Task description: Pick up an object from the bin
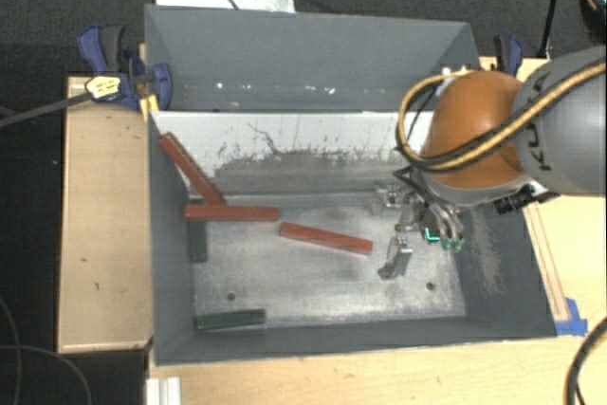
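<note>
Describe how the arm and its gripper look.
The arm is a thick grey tube with dark lettering. A rounded orange cover caps its wrist, looped by yellow and black cables. The gripper is small, silvery metal, with a teal part beside it.

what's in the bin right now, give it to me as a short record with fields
bin: grey metal
tilted bar: red, leaning against the left wall
flat bar: red, lying at the tilted bar's foot
middle bar: red, lying mid-floor
left block: dark, by the left wall
front block: dark, front left corner
gripper: low over bare floor, right part of the bin
nearest to gripper: middle bar, its right end just left of the gripper
</note>
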Motion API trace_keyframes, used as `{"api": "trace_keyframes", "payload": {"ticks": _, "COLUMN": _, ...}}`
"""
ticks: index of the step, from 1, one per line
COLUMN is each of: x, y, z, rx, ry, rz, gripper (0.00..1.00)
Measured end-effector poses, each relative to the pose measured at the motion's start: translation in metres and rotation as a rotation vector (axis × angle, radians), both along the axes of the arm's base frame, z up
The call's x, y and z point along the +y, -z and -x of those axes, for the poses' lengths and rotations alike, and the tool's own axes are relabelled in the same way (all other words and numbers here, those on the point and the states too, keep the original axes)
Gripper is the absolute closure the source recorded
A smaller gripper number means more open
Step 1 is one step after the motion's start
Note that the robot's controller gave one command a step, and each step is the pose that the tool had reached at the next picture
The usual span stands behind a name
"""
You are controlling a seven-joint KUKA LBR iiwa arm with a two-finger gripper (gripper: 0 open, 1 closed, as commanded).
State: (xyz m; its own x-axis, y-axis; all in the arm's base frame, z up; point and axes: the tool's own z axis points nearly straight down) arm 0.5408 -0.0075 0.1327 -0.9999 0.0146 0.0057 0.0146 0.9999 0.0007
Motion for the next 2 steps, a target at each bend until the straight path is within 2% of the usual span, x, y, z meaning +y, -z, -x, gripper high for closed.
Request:
{"api": "trace_keyframes", "payload": {"ticks": 1, "x": 0.0326, "y": 0.0661, "z": -0.0265, "rx": -0.002, "ry": -0.068, "rz": -0.001, "gripper": 0.0}}
{"api": "trace_keyframes", "payload": {"ticks": 2, "x": 0.0307, "y": 0.0621, "z": -0.0267, "rx": -0.005, "ry": -0.065, "rz": 0.0, "gripper": 1.0}}
